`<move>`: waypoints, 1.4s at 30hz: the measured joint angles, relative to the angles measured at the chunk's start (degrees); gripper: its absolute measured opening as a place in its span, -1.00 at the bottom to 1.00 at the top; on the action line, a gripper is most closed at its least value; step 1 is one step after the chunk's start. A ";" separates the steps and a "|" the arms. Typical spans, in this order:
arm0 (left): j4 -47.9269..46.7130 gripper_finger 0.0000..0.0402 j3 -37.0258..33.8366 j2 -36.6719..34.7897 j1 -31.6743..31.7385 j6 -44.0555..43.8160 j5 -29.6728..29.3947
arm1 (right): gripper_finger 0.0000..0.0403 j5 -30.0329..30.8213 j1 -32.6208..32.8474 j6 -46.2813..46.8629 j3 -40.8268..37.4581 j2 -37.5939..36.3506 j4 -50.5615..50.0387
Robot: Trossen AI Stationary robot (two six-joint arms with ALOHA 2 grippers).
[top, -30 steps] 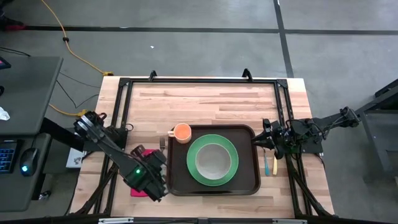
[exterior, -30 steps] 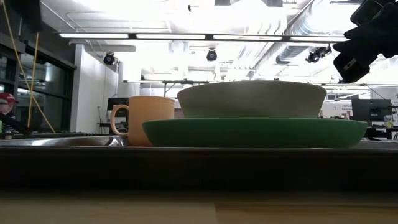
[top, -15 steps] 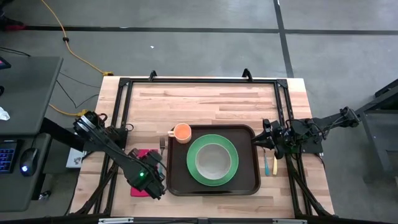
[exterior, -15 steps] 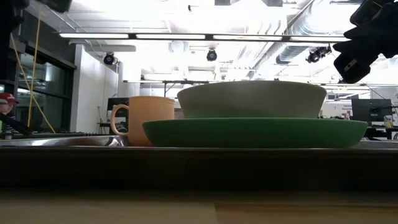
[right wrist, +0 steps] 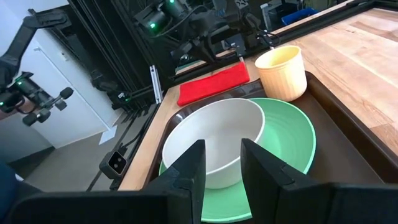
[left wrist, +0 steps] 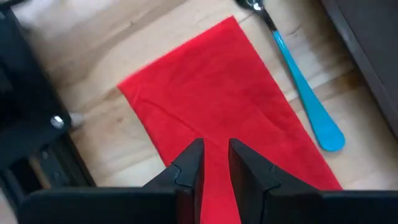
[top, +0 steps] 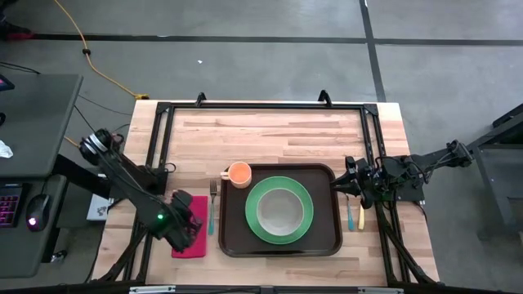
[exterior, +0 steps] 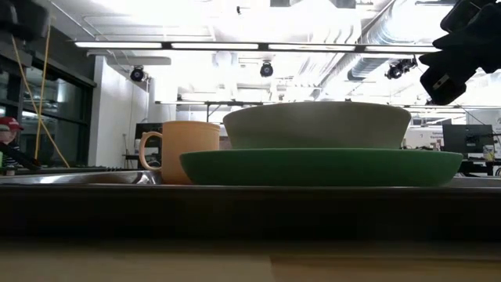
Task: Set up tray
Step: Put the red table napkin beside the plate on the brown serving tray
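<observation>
The dark brown tray lies on the table. It bears a green plate with a white bowl on it, and an orange cup stands in its far left corner. A fork with a blue handle lies on the wood between the tray and the red napkin. My left gripper hangs over the napkin, pointing down, its fingers a little apart with nothing between them. My right gripper waits level at the tray's right rim, open and holding nothing.
Two utensils, one with a yellow handle and one with a blue handle, lie on the wood right of the tray, under my right arm. A black frame runs around the table. Bare wood lies beyond the tray's far rim.
My left gripper has gone toward the table's left edge and down, rolling about its own axis. It has left the strip beside the tray's left rim and now stands over the napkin. The fork, which it covered before, lies in plain view and has not moved.
</observation>
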 joint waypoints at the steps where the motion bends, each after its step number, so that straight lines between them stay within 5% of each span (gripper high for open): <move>1: 0.57 -0.48 -1.02 -1.09 -0.61 -1.54 0.43 | -0.61 0.00 0.00 0.00 0.00 0.00 0.00; 7: 1.67 -0.48 -4.92 -6.23 -3.22 -9.72 6.22 | -0.61 0.00 0.00 -0.02 0.00 0.00 0.01; 18: 6.32 -0.48 -9.30 -8.54 -7.17 -19.65 6.88 | -0.61 0.24 0.00 -0.02 0.00 0.00 0.02; 42: 11.94 -0.48 -14.09 -8.55 -7.70 -23.50 8.22 | -0.61 0.26 0.00 -0.05 0.00 0.00 0.24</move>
